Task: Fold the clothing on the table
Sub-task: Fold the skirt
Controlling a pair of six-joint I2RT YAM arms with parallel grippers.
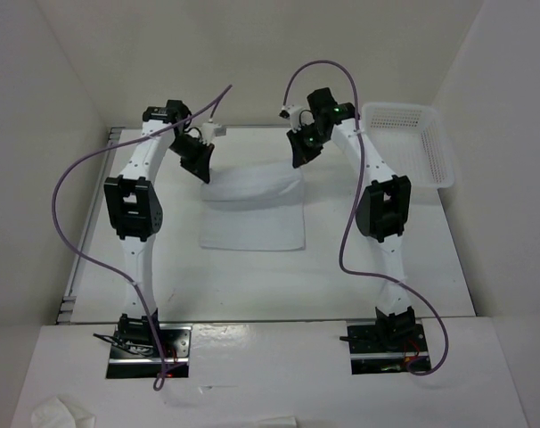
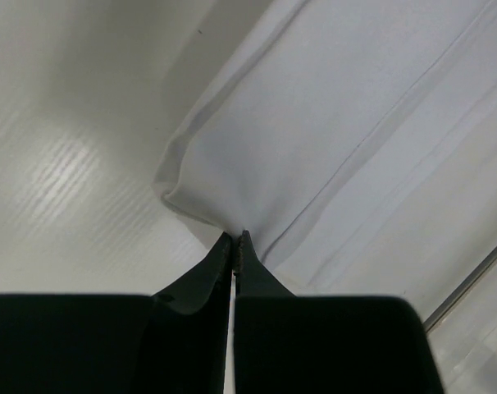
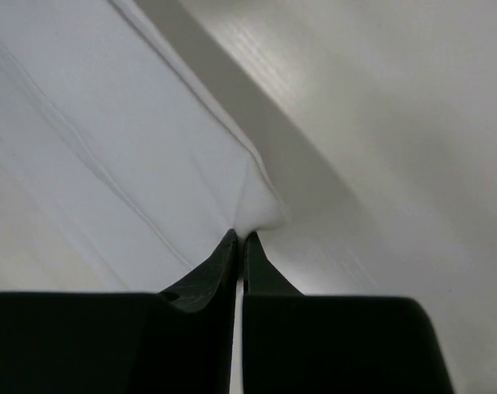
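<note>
Our left claw [image 1: 205,175] and right claw [image 1: 298,160] each pinch a far corner of the clothing [image 1: 252,223]; the rest lies toward us on the surface [image 1: 252,285]

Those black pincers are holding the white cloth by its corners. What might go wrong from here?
1. The left gripper and right gripper each pinch only the tip of a corner of the thin white fabric clothing, so one might slip free.
2. If the two corners travel unevenly, the fold may land crooked on the matte white table.
</note>
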